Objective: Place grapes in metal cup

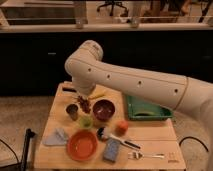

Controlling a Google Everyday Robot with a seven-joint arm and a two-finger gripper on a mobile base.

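Note:
The grapes (85,104) are a small dark red-purple bunch, right under my gripper (83,98) at the end of the white arm, over the back left of the wooden table (150,142). The bunch hangs or sits just right of the metal cup (72,111), a short dull grey-brown cylinder. I cannot tell whether the grapes touch the table. The gripper's fingers are largely hidden by the wrist.
A light green cup (86,121), a dark red bowl (104,110), an orange bowl (82,144), an orange fruit (121,127), a brush (112,137), a blue sponge (112,150), a fork (147,156), a grey cloth (56,136) and a green tray (147,110) lie around.

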